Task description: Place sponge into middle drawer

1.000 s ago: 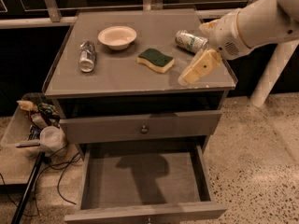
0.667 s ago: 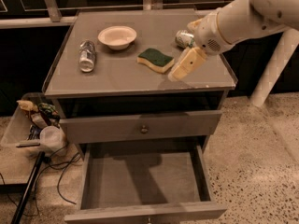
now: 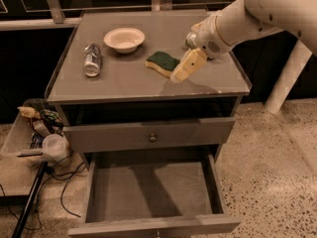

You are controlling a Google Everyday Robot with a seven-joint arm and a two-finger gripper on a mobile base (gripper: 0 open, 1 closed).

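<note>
The sponge, pale yellow with its dark green scrub layer up, lies on the grey cabinet top, right of centre. My gripper hangs just right of the sponge, its cream fingers pointing down-left and close to the sponge's right end. The white arm reaches in from the upper right. The middle drawer is pulled open below, grey and empty inside. The drawer above it is nearly shut, with a small centre knob.
A white bowl sits at the back of the top. A clear bottle or can lies on its left side. A plastic tub of clutter and cables sit on the floor at left. A white post stands at right.
My gripper has moved left across the top toward the sponge, now covering the can that showed behind it. The sponge and drawers have not moved.
</note>
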